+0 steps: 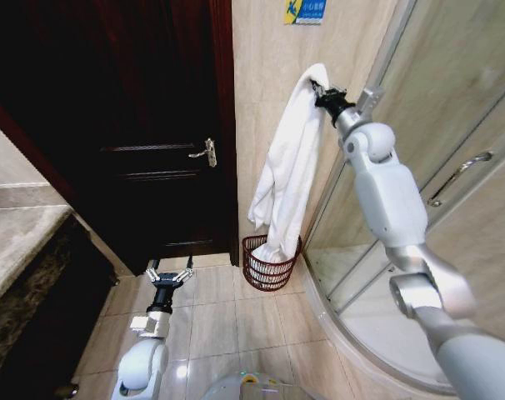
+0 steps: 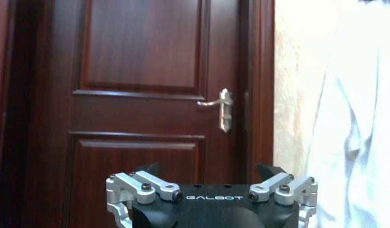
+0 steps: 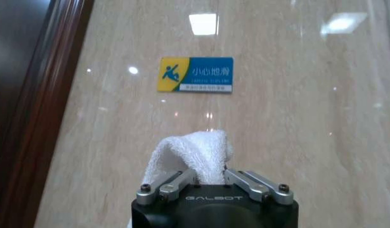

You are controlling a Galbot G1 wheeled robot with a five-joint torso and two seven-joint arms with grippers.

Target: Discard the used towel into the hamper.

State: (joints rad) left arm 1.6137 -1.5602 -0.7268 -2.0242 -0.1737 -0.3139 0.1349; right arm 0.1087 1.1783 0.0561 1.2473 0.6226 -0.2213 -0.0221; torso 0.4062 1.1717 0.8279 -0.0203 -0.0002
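Observation:
A long white towel hangs down the beige wall, pinched at its top by my right gripper, which is raised high. In the right wrist view the towel's folded tip bulges out from between the shut fingers. The towel's lower end dips into the hamper, a round dark red wire basket on the floor below it. My left gripper is held low in front of the dark door, open with nothing in it. The left wrist view shows its spread fingers and part of the towel.
A dark wooden door with a metal handle stands left of the towel. A curved glass shower enclosure with a raised base rim lies to the right. A stone counter edge is at far left. A blue-yellow sign hangs on the wall.

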